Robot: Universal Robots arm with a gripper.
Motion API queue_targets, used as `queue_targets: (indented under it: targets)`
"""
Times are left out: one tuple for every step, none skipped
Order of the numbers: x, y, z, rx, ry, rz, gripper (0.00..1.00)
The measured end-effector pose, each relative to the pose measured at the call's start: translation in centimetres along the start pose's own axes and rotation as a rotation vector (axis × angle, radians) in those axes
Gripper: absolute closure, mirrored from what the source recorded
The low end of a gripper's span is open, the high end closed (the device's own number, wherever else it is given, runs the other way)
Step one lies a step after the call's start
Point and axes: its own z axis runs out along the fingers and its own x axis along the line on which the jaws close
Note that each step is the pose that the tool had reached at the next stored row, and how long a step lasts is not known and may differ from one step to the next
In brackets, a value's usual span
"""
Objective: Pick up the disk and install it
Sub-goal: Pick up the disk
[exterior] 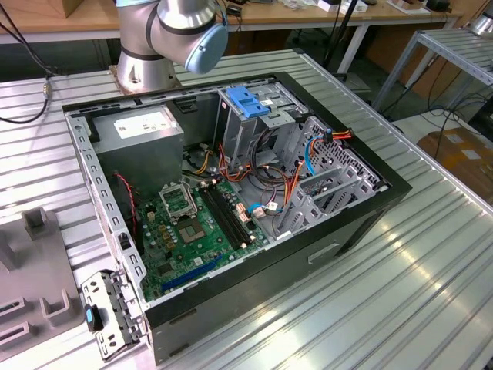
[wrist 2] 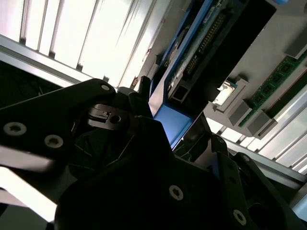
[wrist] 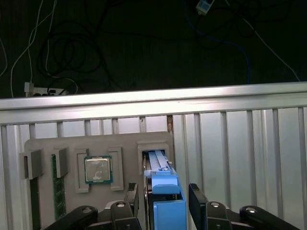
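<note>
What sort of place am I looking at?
Probably a robotics lab or workshop: an opened computer case on a ribbed metal table, a robot arm mounted behind it, workbenches beyond.

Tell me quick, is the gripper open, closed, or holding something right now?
Gripper: around the rectangular silver-grey disk with blue plastic rails, which stands in the flat grey tray; it is part open, not closed on it.

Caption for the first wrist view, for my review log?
The gripper straddles the blue-railed disk standing in a slot of the grey tray, a processor chip seated alongside.
</note>
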Motion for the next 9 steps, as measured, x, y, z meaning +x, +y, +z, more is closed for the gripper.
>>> queue_targets:
  targets:
    - [-0.03, -0.01, 0.02, 0.0001, -0.0001, 0.000, 0.46]
    - [-0.04, -0.01, 0.02, 0.0001, -0.0001, 0.000, 0.46]
    - [-0.04, -0.01, 0.02, 0.0000, 0.0000, 0.000, 0.46]
    - [-0.04, -0.01, 0.02, -0.0001, 0.0001, 0.000, 0.46]
    - [-0.04, -0.01, 0.04, 0.0000, 0.0000, 0.000, 0.46]
    - [-0.04, -0.01, 0.06, 0.0000, 0.0000, 0.000, 0.46]
    - [-0.04, -0.01, 0.06, 0.0000, 0.0000, 0.000, 0.46]
    - [-0.04, -0.01, 0.06, 0.0001, 0.0000, 0.000, 0.46]
    - [-0.04, -0.01, 0.06, 0.0000, 0.0000, 0.000, 0.46]
